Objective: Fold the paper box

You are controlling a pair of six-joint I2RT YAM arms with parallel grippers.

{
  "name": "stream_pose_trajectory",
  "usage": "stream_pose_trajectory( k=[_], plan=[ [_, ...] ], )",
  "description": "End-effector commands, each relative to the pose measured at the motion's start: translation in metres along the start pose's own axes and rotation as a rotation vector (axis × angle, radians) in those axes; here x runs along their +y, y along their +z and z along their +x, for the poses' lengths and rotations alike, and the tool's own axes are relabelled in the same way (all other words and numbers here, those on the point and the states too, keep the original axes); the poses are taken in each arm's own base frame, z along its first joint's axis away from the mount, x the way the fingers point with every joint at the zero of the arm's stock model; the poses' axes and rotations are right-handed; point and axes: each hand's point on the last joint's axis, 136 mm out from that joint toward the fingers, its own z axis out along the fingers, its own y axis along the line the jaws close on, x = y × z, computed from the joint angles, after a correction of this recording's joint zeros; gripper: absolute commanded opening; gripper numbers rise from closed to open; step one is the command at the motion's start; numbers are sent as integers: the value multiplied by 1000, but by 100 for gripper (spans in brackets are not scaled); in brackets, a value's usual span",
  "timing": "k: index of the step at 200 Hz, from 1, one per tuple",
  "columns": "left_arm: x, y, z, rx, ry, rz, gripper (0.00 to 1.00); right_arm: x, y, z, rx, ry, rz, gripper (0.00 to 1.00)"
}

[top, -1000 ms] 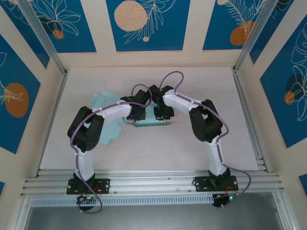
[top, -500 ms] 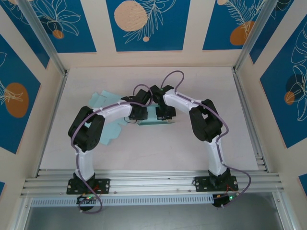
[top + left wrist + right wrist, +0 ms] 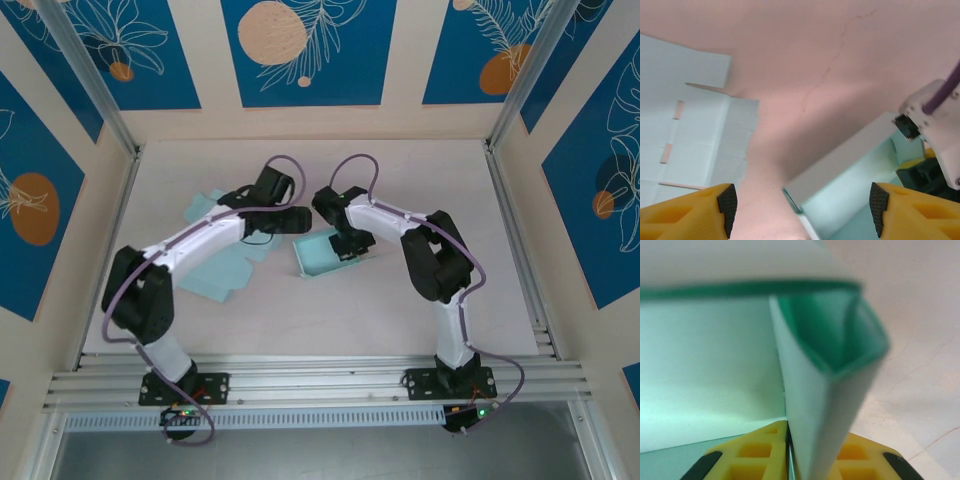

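Centre of the top view: the paper box [image 3: 320,257], its walls raised, is sitting on the table [image 3: 400,310]. The right gripper [image 3: 350,246] is pinching the box's right wall between nearly closed jaws. The left gripper [image 3: 303,220] is hovering at the box's upper left, jaws wide apart, near a flat paper sheet [image 3: 222,268].

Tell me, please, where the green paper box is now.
Top external view: the green paper box sits mid-table, right of the flat paper sheet, the right end effector at its right wall.
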Motion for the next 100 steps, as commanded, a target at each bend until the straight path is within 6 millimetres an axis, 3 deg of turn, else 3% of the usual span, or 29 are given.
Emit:
stream_pose_trajectory(
  k=[1, 25, 77, 100],
  plan=[
    [15, 7, 2, 17, -28, 26, 71, -6, -1, -6, 12, -100, 35, 22],
    [22, 17, 1, 18, -16, 12, 67, 4, -8, -21, -16, -118, -11, 34],
    [10, 45, 6, 74, -19, 92, 52, 7, -3, -36, 1, -149, -26, 48],
    [12, 47, 9, 76, -20, 89, 52, 8, -15, -49, -30, -163, -33, 59]
  ],
)
